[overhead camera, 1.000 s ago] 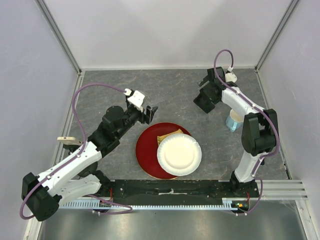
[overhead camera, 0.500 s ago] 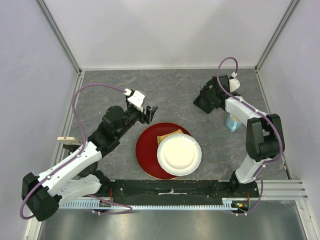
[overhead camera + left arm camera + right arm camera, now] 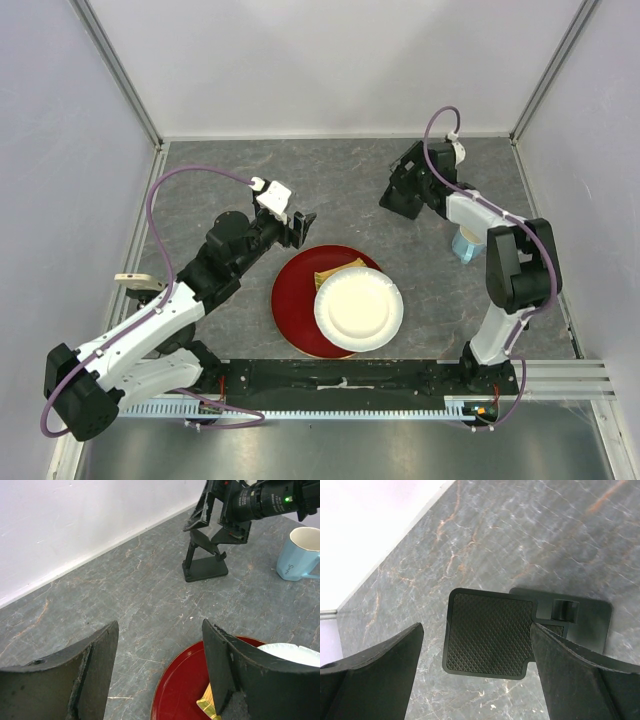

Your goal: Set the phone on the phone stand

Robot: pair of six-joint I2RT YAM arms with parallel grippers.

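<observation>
One phone stand [image 3: 490, 632] — one blue mug [image 3: 300, 555] near.

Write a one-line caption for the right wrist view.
Open right hand poised directly over the black phone stand, which sits on the grey marbled table.

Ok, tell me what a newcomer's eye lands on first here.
The red plate at the near middle of the table, a white paper plate stacked on its right side. Then the right tool, open above the black phone stand at the far right, a light blue mug nearby. Only a corner of the phone shows, under the right arm.
</observation>
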